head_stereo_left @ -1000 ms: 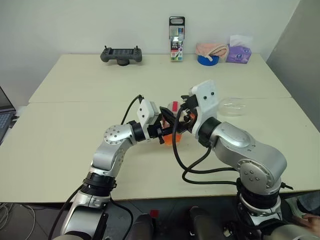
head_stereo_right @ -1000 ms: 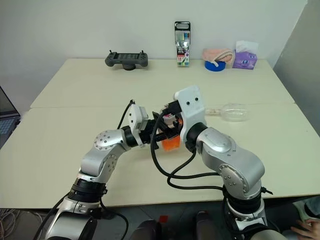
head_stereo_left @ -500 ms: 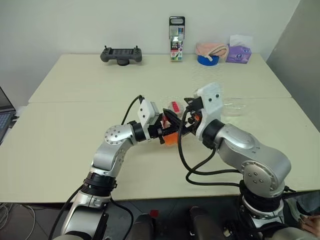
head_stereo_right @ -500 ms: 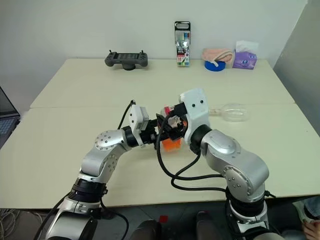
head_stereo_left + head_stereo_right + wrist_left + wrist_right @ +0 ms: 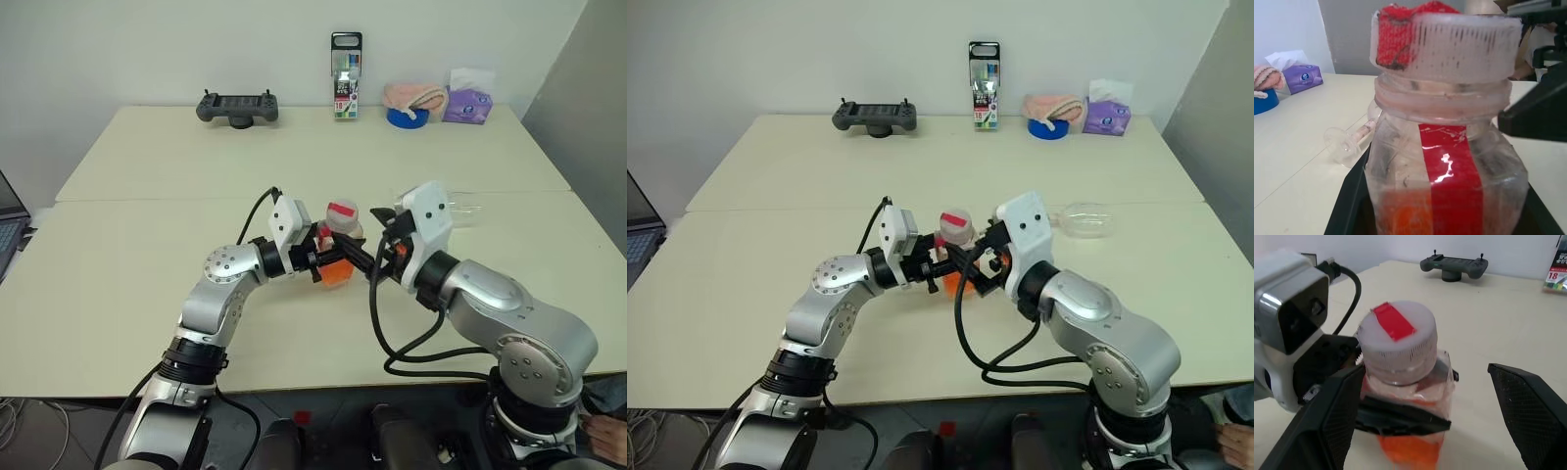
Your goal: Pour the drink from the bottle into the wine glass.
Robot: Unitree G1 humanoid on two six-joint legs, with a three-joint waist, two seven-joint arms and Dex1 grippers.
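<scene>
1. our left gripper (image 5: pixel 318 262) was clamped on the bottle (image 5: pixel 339 245), held upright just above the table (image 5: pixel 147 235).
2. our right gripper (image 5: pixel 1425 396) had drawn back from the cap (image 5: pixel 1397 335), fingers spread wide and empty.
3. the cap was still on, so we judged unscrewing unfinished.
4. the drink (image 5: pixel 1400 215) sat low in the bottle.
5. the glass (image 5: pixel 1085 218) lay on its side behind our right arm.

I see a pale cream surface (image 5: pixel 147 284) made of two tables pushed together, a plain white wall (image 5: pixel 147 49) at twelve o'clock.
</scene>
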